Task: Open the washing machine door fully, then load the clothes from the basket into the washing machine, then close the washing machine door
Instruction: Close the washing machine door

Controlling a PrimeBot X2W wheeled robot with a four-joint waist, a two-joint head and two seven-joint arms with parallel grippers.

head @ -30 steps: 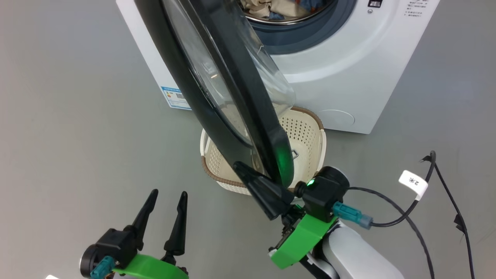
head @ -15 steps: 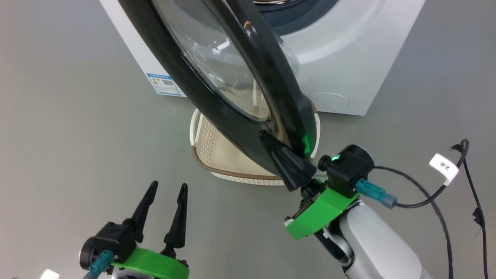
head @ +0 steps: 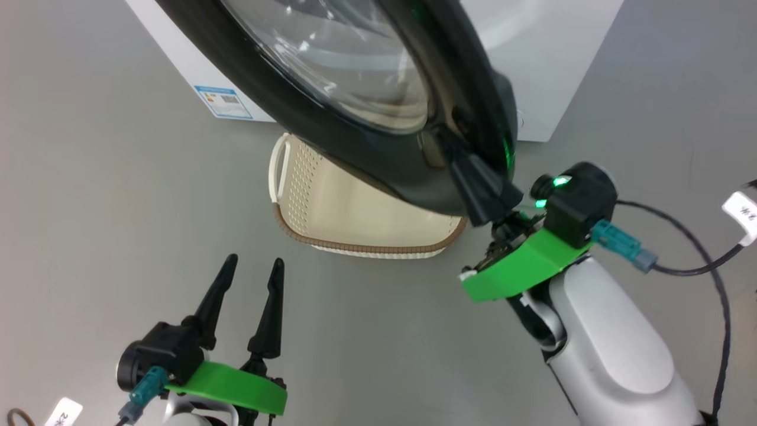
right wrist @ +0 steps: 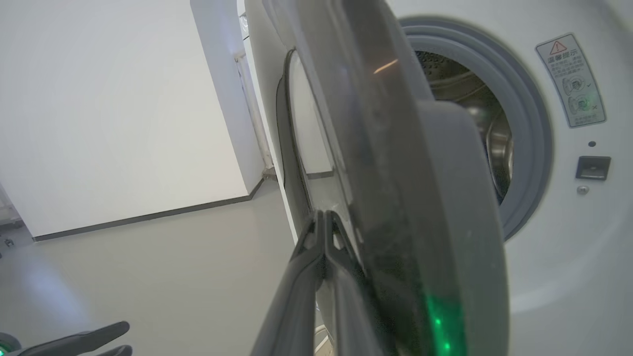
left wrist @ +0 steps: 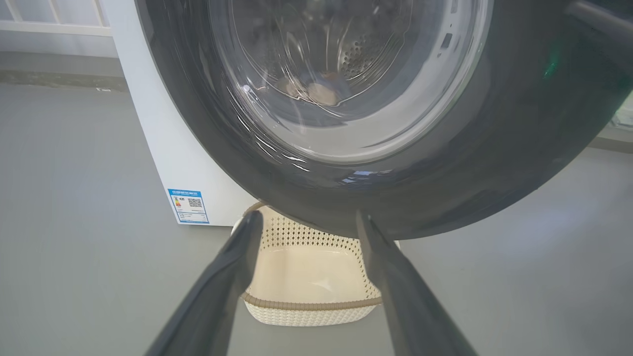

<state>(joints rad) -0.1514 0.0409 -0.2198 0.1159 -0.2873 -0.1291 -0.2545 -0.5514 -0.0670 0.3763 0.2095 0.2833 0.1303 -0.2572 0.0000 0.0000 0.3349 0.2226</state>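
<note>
The washing machine door point(head: 355, 148), with its black rim and glass bowl, stands partly open in front of the white washing machine point(head: 544, 71). My right gripper point(head: 446, 145) is shut and empty, its fingers lying against the door's outer face near the free edge point(right wrist: 420, 198); its tips point(right wrist: 324, 215) touch the door. The basket point(head: 366, 247) sits on the floor under the door and looks empty point(left wrist: 311, 304). A beige lump of clothes point(left wrist: 316, 93) shows dimly through the glass. My left gripper point(head: 254, 260) hangs open over the floor, short of the basket point(left wrist: 307, 217).
A blue label sticker point(head: 223, 103) marks the machine's lower corner. A black cable with a white tag point(head: 742, 213) trails at the right. The steel drum point(right wrist: 474, 99) and grey gasket point(right wrist: 524, 148) show past the door's edge. Bare grey floor lies to the left.
The door has swung closer to the machine front, with my shut right gripper moving forward against it. The head camera has shifted too. My left gripper stays open.
</note>
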